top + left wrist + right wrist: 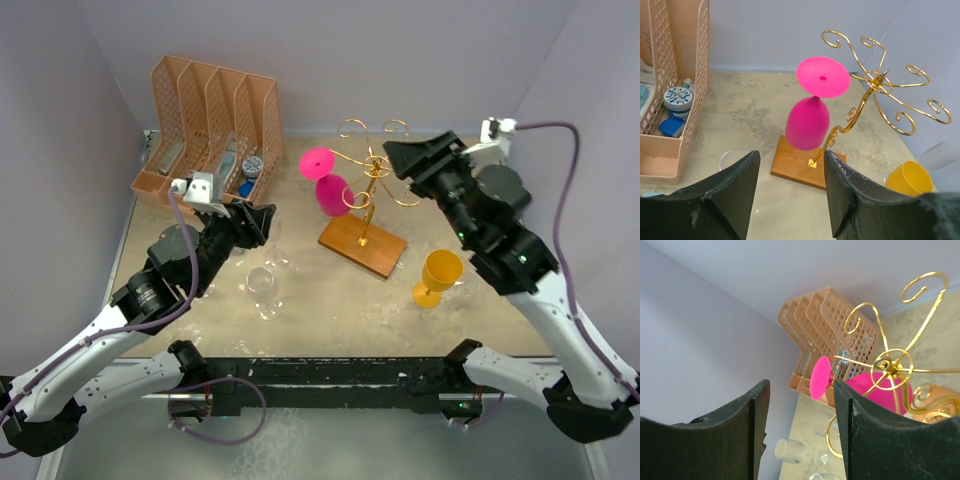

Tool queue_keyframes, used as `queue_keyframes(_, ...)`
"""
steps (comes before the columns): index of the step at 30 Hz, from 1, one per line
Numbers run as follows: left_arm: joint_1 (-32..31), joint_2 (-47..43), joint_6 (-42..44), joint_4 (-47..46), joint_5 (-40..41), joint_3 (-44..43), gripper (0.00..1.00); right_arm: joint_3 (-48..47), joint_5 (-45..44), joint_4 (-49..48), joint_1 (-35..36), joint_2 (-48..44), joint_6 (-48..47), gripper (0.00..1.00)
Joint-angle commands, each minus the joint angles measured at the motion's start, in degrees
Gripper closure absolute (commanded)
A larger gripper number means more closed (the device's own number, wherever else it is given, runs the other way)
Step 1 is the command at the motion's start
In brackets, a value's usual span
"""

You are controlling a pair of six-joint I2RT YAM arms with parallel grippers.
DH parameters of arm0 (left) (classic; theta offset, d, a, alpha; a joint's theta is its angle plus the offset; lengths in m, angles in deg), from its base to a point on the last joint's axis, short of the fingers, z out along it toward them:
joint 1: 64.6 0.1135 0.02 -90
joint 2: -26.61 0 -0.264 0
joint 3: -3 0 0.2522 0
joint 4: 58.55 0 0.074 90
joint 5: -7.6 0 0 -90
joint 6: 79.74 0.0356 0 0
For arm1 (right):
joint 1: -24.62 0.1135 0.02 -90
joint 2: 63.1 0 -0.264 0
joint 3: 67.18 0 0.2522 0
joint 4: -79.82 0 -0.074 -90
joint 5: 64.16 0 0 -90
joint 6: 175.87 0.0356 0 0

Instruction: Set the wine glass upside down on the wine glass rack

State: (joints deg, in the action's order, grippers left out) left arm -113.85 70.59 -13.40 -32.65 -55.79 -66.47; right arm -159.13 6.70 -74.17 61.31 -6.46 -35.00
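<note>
Wine glass [331, 192] hung, that one looks done!
Overhead: it hangs bowl-down on the wine glass rack [372, 185], between left gripper [258, 222] and right gripper [402, 158]. Left wrist: fingers wide, empty, glass dead ahead. Right wrist: wide too, glass just beyond. Yellow wine glass next.

Left wrist view. Ahead of the fingers [735, 190] of the left gripper [790, 160]: tabletop [745, 115], beige with grey mottling like worn stone, matte. It runs forward to the back wall [770, 30], plain pale lavender, bare. Ahead and to the right of those fingers the right wall [935, 60] meets it at a corner, tinted bluer.

Right wrist view. Past the fingers [752, 435] of the right gripper [800, 390]: left wall [695, 340], deeper lavender, joining a paler wall above.

Top view. Behind both sets of fingers, a black rail [330, 375] along the near table edge, flecked white. Grey surface [330, 450] beyond it.

Light even, diffuse. Shadows soft.
</note>
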Motion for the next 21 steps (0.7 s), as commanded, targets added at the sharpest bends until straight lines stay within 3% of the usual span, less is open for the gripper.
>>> queue_keyframes(1,-0.13,-0.21,-1.28,-0.47,-0.89,-3.19,0.48,0.3,-10.58,9.1,-0.15,-5.94,-1.45,0.43)
queue_keyframes(10,-0.1,0.05,-0.71,-1.44,-1.11,-3.71,0.47,6.15,-20.47,30.32,-0.17,-12.28,11.95,0.46)
queue_keyframes(21,-0.06,-0.87,-0.26,-2.55,0.3,-3.6,0.47,20.69,-18.21,30.89,-0.13,-14.86,19.89,0.57)
